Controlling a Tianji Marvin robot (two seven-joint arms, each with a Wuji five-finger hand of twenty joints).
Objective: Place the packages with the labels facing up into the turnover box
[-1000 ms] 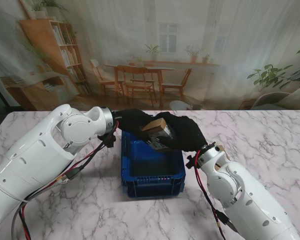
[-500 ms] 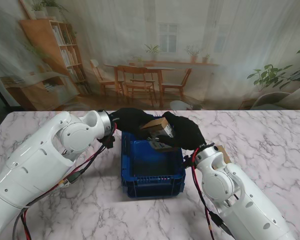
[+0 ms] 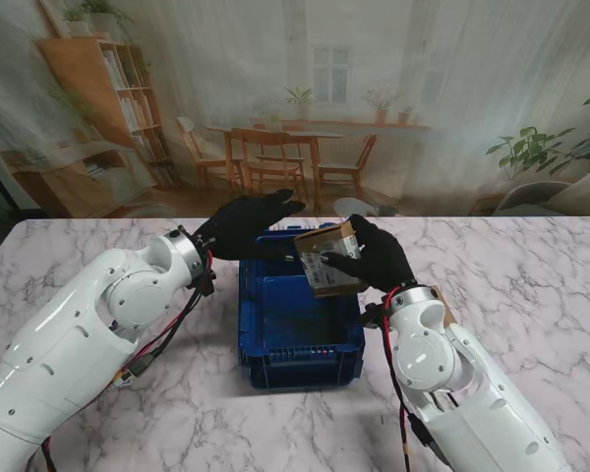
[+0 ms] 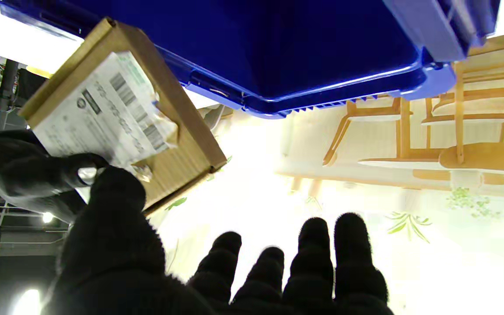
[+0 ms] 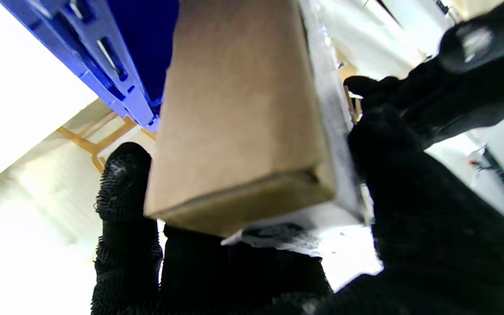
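A brown cardboard package (image 3: 328, 258) with a white label hangs over the far right part of the blue turnover box (image 3: 300, 313). My right hand (image 3: 379, 258), in a black glove, is shut on the package (image 5: 239, 118), and the label (image 4: 107, 109) faces toward me. My left hand (image 3: 244, 224) hovers over the box's far left corner, fingers spread, holding nothing; its fingertips (image 4: 317, 245) show apart from the package. The box (image 4: 278, 48) looks empty inside.
The box stands on a white marble table (image 3: 531, 285). A printed backdrop of a room with chairs and shelves hangs behind the far table edge. Both white arms rise along the box's two sides.
My left hand let go of the package and drew back to the left, fingers spreading. My right hand has tilted the package so that its label shows.
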